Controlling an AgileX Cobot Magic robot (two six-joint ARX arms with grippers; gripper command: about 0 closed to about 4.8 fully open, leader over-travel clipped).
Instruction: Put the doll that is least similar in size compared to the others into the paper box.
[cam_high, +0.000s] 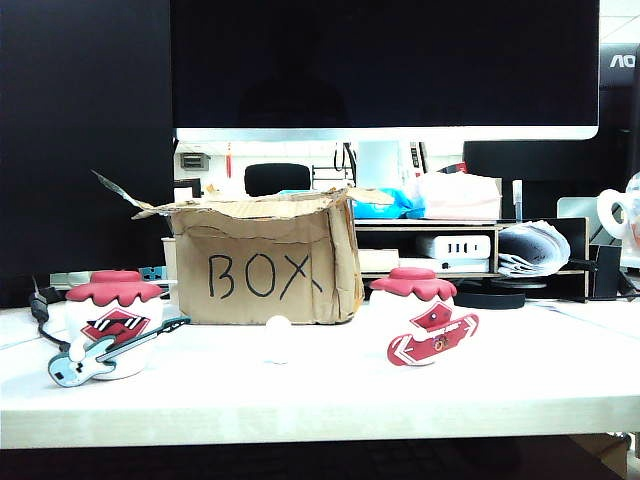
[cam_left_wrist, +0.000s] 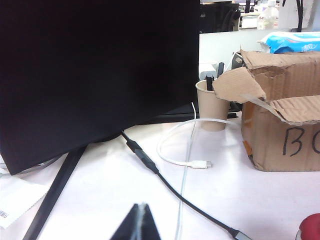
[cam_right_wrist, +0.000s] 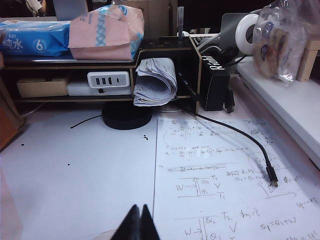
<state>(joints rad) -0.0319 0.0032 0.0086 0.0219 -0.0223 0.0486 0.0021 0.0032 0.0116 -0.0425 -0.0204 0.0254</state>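
In the exterior view, the doll (cam_high: 278, 338) stands upright on the white table (cam_high: 330, 400), long axis vertical, round head on top. It is just in front of the box (cam_high: 265, 262), below the letter O. It is too pale and small to tell which way it faces. The box sits with ragged flaps open and "BOX" facing the camera. A blue-guitar doll (cam_high: 112, 325) stands to the box's left, a red-skateboard doll (cam_high: 425, 318) to its right, both well apart from the small doll. Neither gripper shows here.

In the left wrist view, the left gripper (cam_left_wrist: 140, 222) hangs above the table beside a monitor (cam_left_wrist: 95, 70), its tips pressed together, holding nothing. The box's corner, a paper cup (cam_left_wrist: 212, 107) and a white cable (cam_left_wrist: 187, 150) lie ahead.

In the right wrist view, the right gripper (cam_right_wrist: 140, 222) is pressed together and empty, over a written sheet (cam_right_wrist: 225, 175) and a black cable (cam_right_wrist: 240, 135), facing a shelf (cam_right_wrist: 100, 75).
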